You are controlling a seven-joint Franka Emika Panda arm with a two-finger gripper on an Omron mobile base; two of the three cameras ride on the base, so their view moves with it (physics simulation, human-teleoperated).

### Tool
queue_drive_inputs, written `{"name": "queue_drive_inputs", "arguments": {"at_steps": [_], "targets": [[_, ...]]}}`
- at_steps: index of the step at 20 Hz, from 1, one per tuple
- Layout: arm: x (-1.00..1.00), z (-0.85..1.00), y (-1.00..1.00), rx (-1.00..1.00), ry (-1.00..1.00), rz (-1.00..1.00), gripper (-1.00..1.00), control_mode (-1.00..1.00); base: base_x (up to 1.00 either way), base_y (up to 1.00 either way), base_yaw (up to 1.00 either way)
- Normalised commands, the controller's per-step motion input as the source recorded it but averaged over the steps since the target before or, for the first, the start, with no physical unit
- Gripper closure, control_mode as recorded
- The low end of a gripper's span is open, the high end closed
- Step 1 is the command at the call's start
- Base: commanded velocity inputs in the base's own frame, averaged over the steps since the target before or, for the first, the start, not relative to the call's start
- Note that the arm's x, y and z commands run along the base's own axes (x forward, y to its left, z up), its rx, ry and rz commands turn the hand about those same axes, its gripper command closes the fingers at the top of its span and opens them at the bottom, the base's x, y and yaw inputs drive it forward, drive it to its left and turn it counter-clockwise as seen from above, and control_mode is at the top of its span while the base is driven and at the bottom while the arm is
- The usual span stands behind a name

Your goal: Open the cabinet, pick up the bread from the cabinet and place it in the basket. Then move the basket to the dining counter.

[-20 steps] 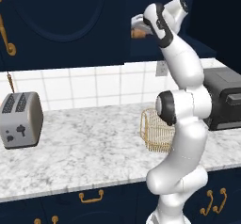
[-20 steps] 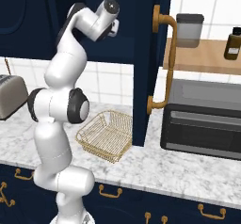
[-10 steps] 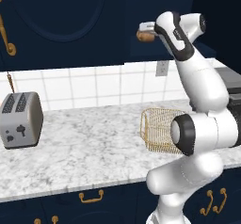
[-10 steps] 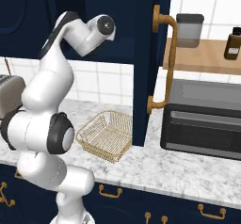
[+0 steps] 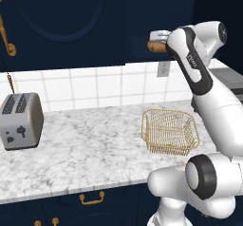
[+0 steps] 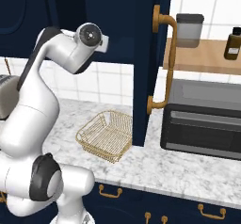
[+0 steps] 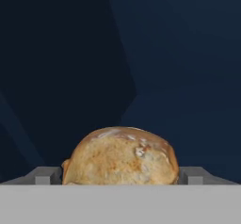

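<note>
My jaws stand wide apart, one fingertip (image 7: 47, 176) to each side of the bread (image 7: 121, 156), which sits right between them; they touch it on both sides. I hold them spread this way, I judge, because the roll is already gripped between them. Behind the bread is only the dark inside of the cabinet (image 7: 179, 53).

Below and nearer the room, the basket (image 5: 169, 131) waits on the marble surface (image 5: 90, 149), towards its right end, roughly under my reach. That seems the point of its spot: the roll would need only a short drop from the shelf.

The left base view catches the brown end of the bread up at my gripper (image 5: 159, 41), well above the basket, and a toaster (image 5: 19, 120) at the far left of the surface. The right base view adds what that one lacks: the open cabinet door (image 6: 150, 63) with its long brass handle (image 6: 162, 68), standing just beside the basket, and a dark oven (image 6: 202, 124) beyond it.
</note>
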Motion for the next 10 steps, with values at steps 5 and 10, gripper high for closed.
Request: {"name": "queue_drive_inputs", "arguments": {"at_steps": [5,10], "targets": [[-1.0,-0.26,-0.1,0.0,0.14,-0.07,1.0,-1.0,0.0,0.0,0.0],[-1.0,-0.79,-0.23,-0.07,0.17,-0.13,1.0,-1.0,0.0,0.0,0.0]]}}
